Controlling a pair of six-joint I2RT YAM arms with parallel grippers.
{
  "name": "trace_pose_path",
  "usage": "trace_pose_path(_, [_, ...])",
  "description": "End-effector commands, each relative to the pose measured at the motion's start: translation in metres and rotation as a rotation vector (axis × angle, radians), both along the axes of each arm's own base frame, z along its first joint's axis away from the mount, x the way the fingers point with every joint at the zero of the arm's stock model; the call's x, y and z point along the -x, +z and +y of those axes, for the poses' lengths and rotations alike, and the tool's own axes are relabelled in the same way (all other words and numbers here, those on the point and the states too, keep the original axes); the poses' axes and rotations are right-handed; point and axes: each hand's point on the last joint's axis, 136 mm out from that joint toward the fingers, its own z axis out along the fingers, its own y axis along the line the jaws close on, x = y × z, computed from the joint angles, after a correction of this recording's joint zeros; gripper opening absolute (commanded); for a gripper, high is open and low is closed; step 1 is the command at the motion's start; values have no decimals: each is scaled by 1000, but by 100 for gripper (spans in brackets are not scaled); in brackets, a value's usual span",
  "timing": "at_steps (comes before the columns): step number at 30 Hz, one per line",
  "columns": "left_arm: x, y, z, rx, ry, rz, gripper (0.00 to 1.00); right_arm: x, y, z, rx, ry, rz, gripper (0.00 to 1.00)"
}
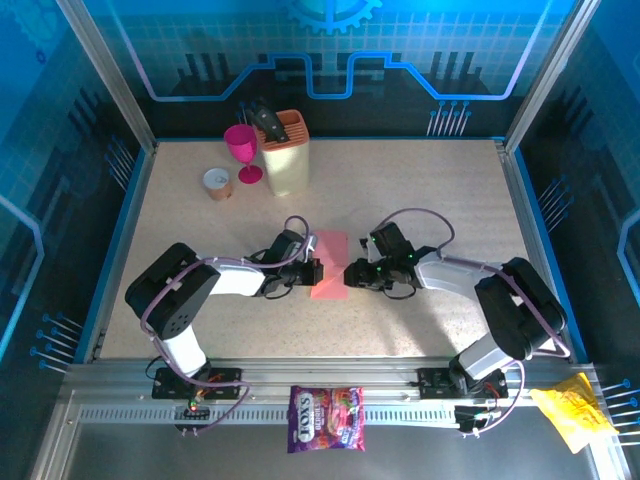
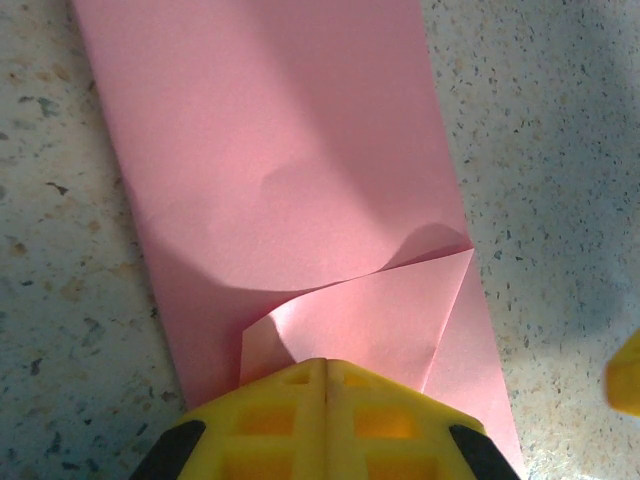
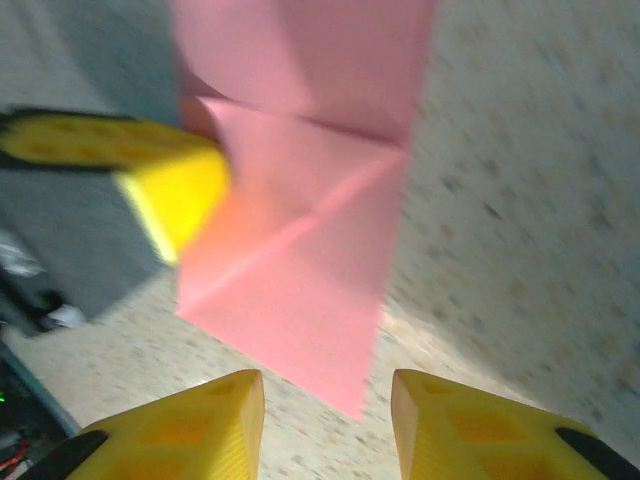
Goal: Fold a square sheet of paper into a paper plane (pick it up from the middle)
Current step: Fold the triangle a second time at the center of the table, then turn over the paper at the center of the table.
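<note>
The square sheet of paper [image 1: 331, 262], plain pink-red, lies mid-table folded into a long strip [image 2: 280, 150] with a triangular corner flap [image 2: 370, 320] turned up at its near end; this folded sheet is the paper plane as it stands. My left gripper [image 1: 317, 272] is shut, its joined yellow tips [image 2: 325, 366] pinching that flap between the jaws. My right gripper [image 1: 349, 274] is open, hovering low at the sheet's pointed corner [image 3: 355, 395], which lies just beyond the gap between its fingers [image 3: 327, 405]. The left gripper's yellow finger [image 3: 175, 190] touches the sheet's edge.
At the back left stand a magenta goblet [image 1: 241, 150], a beige knife block [image 1: 288, 152] and a small brown cup [image 1: 218, 183]. A purple candy bag [image 1: 326, 418] and a crinkled yellow wrapper [image 1: 575, 410] lie on the front rail. Metal frame posts border the table.
</note>
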Motion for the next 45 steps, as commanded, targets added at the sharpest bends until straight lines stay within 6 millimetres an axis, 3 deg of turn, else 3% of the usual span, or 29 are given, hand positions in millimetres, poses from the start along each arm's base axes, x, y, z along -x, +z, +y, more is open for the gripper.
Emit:
trace_pose_path(1, [12, -17, 15, -50, -1, 43, 0, 7, -15, -2, 31, -27, 42, 38])
trace_pose_path(10, [13, -19, 21, -43, 8, 43, 0, 8, -23, 27, 43, 31, 59, 35])
trace_pose_path(19, [13, -19, 22, -28, 13, 40, 0, 1, -11, 49, 49, 66, 33, 32])
trace_pose_path(25, [14, -22, 22, -24, 10, 46, 0, 4, -15, 50, 61, 67, 39, 32])
trace_pose_path(36, [16, -25, 22, -15, 12, 56, 0, -11, -17, 50, 17, 13, 22, 34])
trace_pose_path(45, [16, -24, 22, -6, 16, 59, 0, -41, -15, 43, -16, -32, -48, 38])
